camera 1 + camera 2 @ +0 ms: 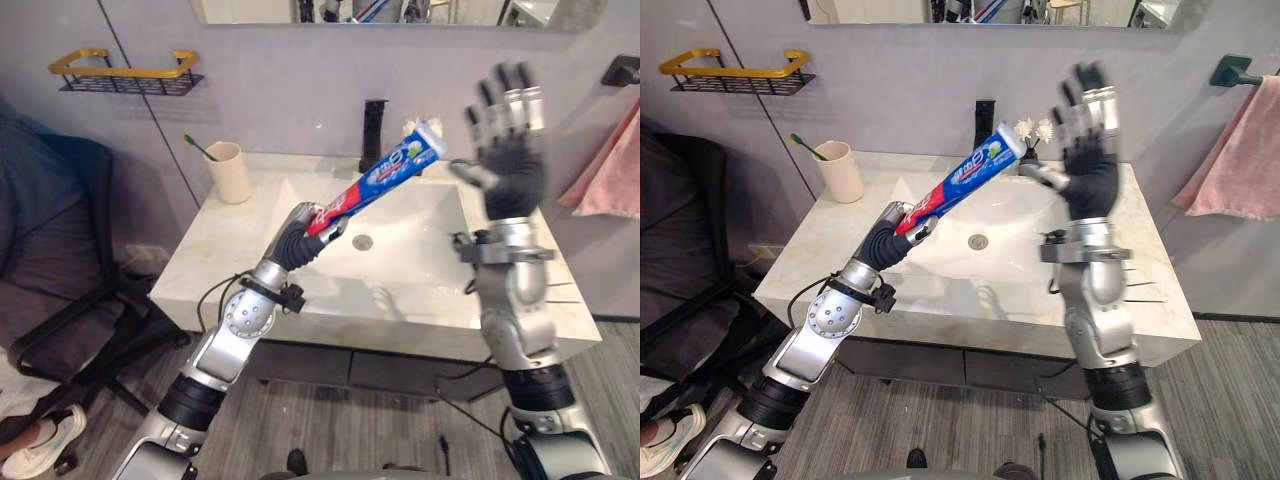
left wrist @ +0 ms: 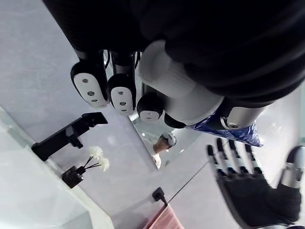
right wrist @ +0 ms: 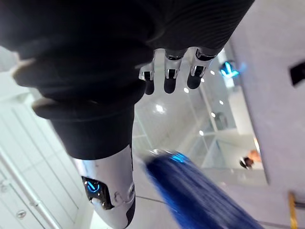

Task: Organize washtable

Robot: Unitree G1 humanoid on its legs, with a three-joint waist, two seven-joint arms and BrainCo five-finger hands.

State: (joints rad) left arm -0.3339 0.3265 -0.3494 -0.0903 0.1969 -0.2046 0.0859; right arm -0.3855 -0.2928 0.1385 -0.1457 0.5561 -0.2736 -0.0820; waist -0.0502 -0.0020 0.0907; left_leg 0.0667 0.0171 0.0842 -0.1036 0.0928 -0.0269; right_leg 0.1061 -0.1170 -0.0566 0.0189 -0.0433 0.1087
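The toothpaste tube is blue, red and white, the cup beige, the towel pink, the tap black.

Yellow-railed black wire shelf high on the grey wall, left. Dark padded office chair below it on grey plank floor. Person's white shoe near the chair base. Pink towel hangs from black wall hook, right. Mirror up top. Small dark vase of white flowers beside black tap.

Base of toothpaste tube hidden in left hand, right hand blurred
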